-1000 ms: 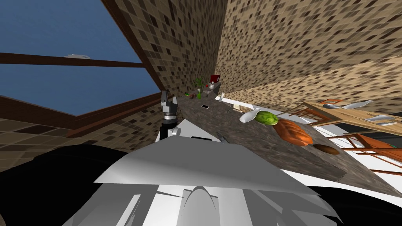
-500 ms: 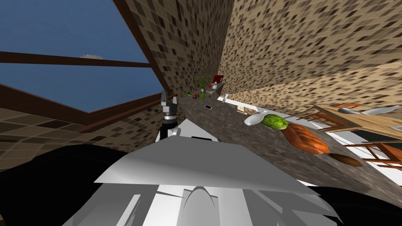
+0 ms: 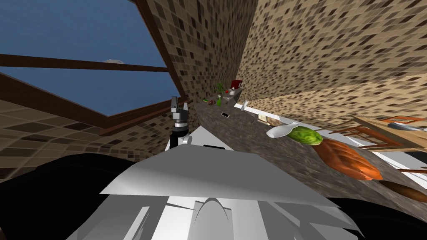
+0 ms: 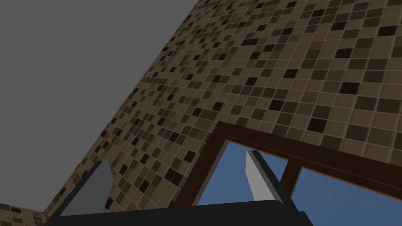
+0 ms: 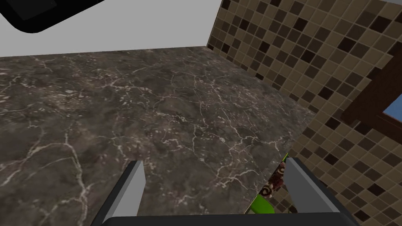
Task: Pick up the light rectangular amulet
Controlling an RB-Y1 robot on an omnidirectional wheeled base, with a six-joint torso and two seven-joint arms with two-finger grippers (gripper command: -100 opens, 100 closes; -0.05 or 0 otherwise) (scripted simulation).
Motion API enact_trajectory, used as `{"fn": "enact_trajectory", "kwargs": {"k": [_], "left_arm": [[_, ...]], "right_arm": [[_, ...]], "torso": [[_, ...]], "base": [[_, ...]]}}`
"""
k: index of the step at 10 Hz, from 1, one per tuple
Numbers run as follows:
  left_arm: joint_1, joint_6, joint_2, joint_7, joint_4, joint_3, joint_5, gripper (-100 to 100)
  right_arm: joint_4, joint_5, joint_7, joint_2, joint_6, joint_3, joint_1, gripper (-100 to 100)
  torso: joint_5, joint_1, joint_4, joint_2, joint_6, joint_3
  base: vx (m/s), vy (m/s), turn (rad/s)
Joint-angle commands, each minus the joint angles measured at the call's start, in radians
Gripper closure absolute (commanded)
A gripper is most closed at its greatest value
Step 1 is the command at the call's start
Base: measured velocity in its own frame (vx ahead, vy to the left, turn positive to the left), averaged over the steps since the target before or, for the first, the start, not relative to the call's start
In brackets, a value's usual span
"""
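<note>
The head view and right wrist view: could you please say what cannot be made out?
Head view: the small light rectangle on the counter is too small to confirm as the amulet.
Head view: a brown thing is cut off by the edge.
Right wrist view: a dark rounded thing is cut off by the edge; a green thing is partly hidden by the right gripper.

My head view has flat, even light. The window [image 3: 83, 62] is a plain saturated blue and the tiled wall [image 3: 333, 50] a warm tan. The wide lens rolls the scene and splays the walls toward the corners, and the worktop [image 3: 250, 137] stretches and smears at the right edge. The left wrist view is dimmer: on the left claw [image 4: 176, 157] one finger [image 4: 255, 180] catches pale light and the other sits in grey shade. The right wrist view is evenly lit, with pale veins standing out on the dark worktop.
</note>
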State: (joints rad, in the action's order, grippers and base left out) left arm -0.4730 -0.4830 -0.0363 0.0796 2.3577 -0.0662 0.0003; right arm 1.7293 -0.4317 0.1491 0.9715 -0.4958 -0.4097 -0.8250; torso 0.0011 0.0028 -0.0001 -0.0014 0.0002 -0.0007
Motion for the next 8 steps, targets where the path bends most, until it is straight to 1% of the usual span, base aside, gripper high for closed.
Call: {"fn": "enact_trajectory", "kwargs": {"k": [1, 2, 3, 4, 5, 6, 7, 8], "left_arm": [[0.0, 0.0, 0.0, 0.0, 0.0, 0.0, 0.0, 0], [0.0, 0.0, 0.0, 0.0, 0.0, 0.0, 0.0, 0], [0.0, 0.0, 0.0, 0.0, 0.0, 0.0, 0.0, 0], [0.0, 0.0, 0.0, 0.0, 0.0, 0.0, 0.0, 0], [0.0, 0.0, 0.0, 0.0, 0.0, 0.0, 0.0, 0], [0.0, 0.0, 0.0, 0.0, 0.0, 0.0, 0.0, 0], [0.0, 0.0, 0.0, 0.0, 0.0, 0.0, 0.0, 0], [0.0, 0.0, 0.0, 0.0, 0.0, 0.0, 0.0, 0]], "right_arm": [[-0.015, -0.003, 0.009, 0.03, 0.009, -0.009, 0.013, -100], [-0.066, -0.021, 0.013, 0.069, 0.002, -0.027, 0.005, -100], [-0.068, -0.021, 0.013, 0.087, 0.002, -0.027, 0.005, -100], [-0.068, -0.021, 0.013, 0.095, 0.002, -0.027, 0.005, -100], [-0.115, -0.039, 0.017, 0.133, -0.008, -0.044, -0.002, -100], [-0.112, -0.039, 0.017, 0.16, -0.008, -0.044, -0.002, -100], [-0.122, -0.039, 0.017, 0.16, -0.008, -0.044, -0.002, -100], [-0.16, -0.055, 0.02, 0.208, -0.019, -0.06, -0.007, -100]], "torso": [[0.0, 0.0, 0.0, 0.0, 0.0, 0.0], [0.0, -0.002, 0.0, 0.001, 0.0, 0.001], [0.0, -0.002, 0.0, 0.001, 0.0, 0.001], [0.0, -0.001, 0.0, 0.001, 0.0, 0.0], [0.0, -0.002, 0.0, 0.001, 0.0, 0.001], [0.0, -0.001, 0.0, 0.001, 0.0, 0.001], [-0.001, -0.001, 0.0, 0.001, 0.0, 0.0], [-0.001, -0.002, 0.0, 0.001, 0.0, 0.001]], "base": [[0.012, 0.02, -0.02], [0.017, 0.035, 0.189], [0.02, 0.036, 0.095], [0.012, 0.02, -0.013], [0.021, 0.04, 0.172], [0.023, 0.035, 0.093], [0.015, 0.019, -0.001], [0.034, 0.042, 0.17]]}}
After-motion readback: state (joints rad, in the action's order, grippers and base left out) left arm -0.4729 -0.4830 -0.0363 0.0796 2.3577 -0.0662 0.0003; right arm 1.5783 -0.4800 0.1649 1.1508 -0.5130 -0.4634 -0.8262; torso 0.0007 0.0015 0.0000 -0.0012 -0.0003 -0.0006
